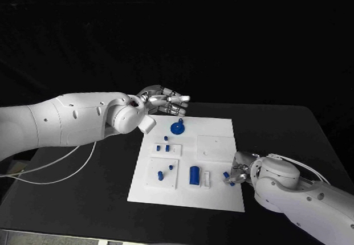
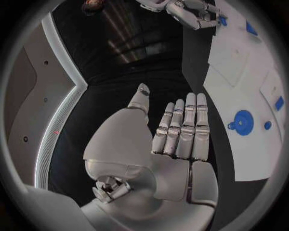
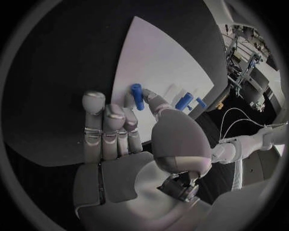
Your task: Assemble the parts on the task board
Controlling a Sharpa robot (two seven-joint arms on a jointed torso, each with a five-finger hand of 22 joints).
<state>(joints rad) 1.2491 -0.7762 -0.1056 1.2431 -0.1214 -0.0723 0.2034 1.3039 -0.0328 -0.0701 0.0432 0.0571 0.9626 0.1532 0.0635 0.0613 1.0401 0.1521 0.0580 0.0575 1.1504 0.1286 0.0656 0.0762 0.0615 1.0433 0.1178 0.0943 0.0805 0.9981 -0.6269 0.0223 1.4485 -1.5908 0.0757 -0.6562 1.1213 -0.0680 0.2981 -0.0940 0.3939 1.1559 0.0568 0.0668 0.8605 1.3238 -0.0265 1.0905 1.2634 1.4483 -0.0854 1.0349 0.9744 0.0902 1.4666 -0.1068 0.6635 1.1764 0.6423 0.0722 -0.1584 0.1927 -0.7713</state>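
The right hand (image 1: 240,172), jointed silver metal, sits at the near right edge of the flat white task board (image 1: 212,199), pinching a small blue cylindrical peg (image 3: 137,96) between thumb and fingertips; in the head view the peg is mostly hidden by the fingers. Just beside it lie a larger blue cylinder (image 1: 194,175) and smaller blue pieces. Farther off, a round blue disc (image 1: 176,126) rests near the left hand (image 1: 164,101), which hovers flat over the board's far left corner, fingers straight, side by side and holding nothing.
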